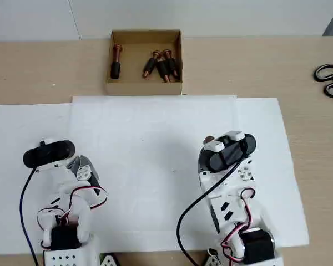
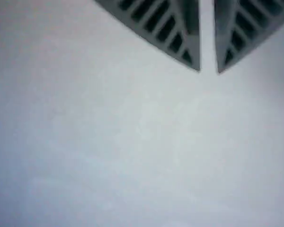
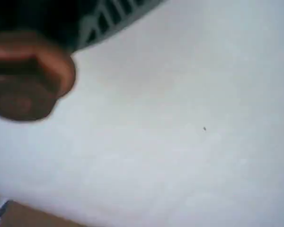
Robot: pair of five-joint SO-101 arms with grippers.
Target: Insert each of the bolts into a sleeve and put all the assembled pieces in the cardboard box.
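While the left gripper (image 2: 207, 66) hangs empty, fingers (image 2: 175, 33) all but closed, the right gripper (image 1: 212, 145) appears clamped on a copper bolt (image 3: 28, 82), the cardboard box (image 1: 144, 87) lying well ahead of it, leftward

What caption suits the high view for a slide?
Four sleeved bolts lie in the cardboard box; right gripper holds a fifth bolt over white paper.
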